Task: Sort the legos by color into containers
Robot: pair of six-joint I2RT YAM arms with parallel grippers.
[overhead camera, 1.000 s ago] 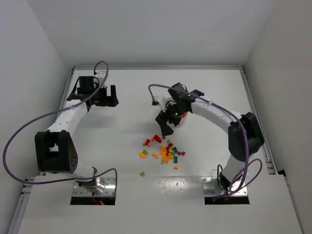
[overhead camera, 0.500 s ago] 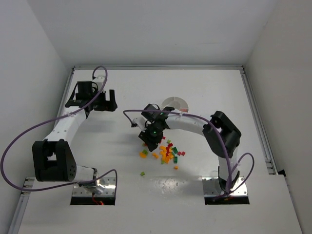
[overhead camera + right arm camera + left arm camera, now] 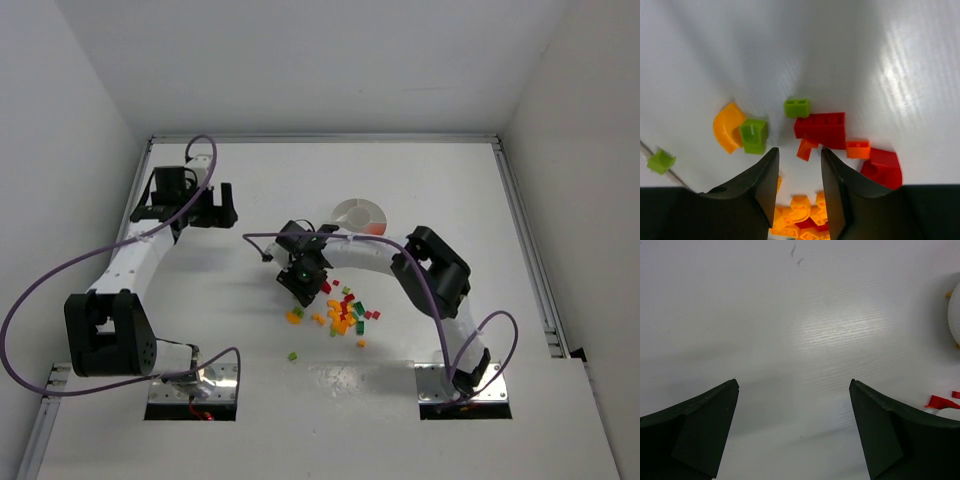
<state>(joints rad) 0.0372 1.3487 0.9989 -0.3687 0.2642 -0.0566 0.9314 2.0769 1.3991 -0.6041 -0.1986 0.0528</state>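
The legos (image 3: 345, 312) lie in a loose pile of red, orange, yellow and green on the white table. The containers are the wedges of a round white dish (image 3: 358, 214) behind the pile; red shows in one wedge. My right gripper (image 3: 303, 280) hangs low over the pile's left edge. In the right wrist view its jaws (image 3: 799, 150) are narrowed with a gap, and a small red-orange piece (image 3: 806, 148) lies loose at the tips. A red brick (image 3: 821, 127), green bricks (image 3: 797, 107) (image 3: 754, 135) and a curved orange piece (image 3: 726, 127) lie just beyond. My left gripper (image 3: 212, 205) (image 3: 794, 382) stands wide open over bare table.
A lone green brick (image 3: 292, 355) lies nearer the arm bases, and another green one (image 3: 661, 161) sits left of the right fingers. The dish rim (image 3: 955, 315) and a red piece (image 3: 942, 401) show at the right edge of the left wrist view. White walls surround the table.
My right arm has swung from beside the dish down and left to the pile's left edge, and its jaws have narrowed from wide open. The left arm shifted only slightly.
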